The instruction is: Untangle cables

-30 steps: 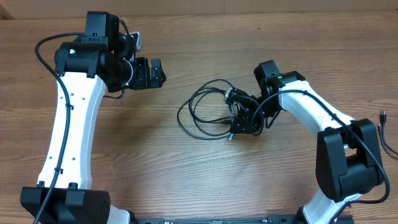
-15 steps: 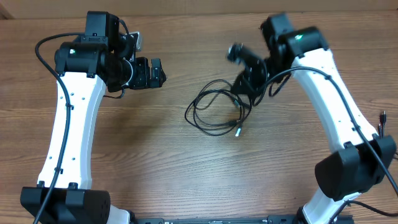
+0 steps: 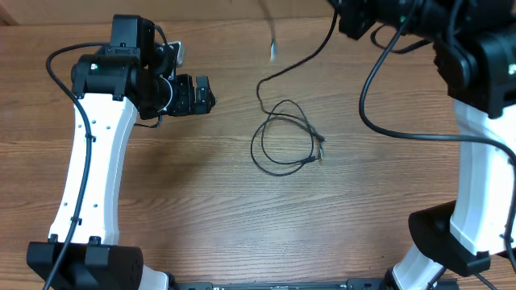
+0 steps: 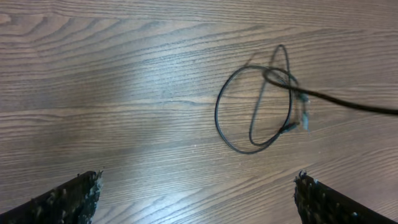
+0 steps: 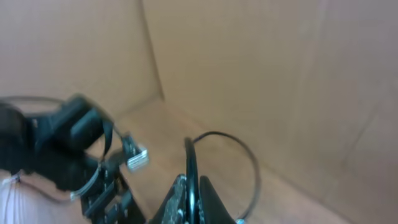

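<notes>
At the upper left of the overhead view, the left fingers (image 4: 62, 200) hang spread wide apart and empty above the table (image 3: 161, 201). In the middle, the looped cable (image 3: 255, 151) now lies flat, a smaller coil than a second ago. At the upper right, the right arm has swung up and away, with the right fingers (image 5: 193, 202) clamped on the lifted cable (image 3: 310, 56), which trails down toward the loop. The two look nearly parted, though whether they still cross at the loop's top is unclear.

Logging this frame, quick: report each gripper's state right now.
Left gripper: open, holding nothing.
Right gripper: shut on a thin black cable.
</notes>
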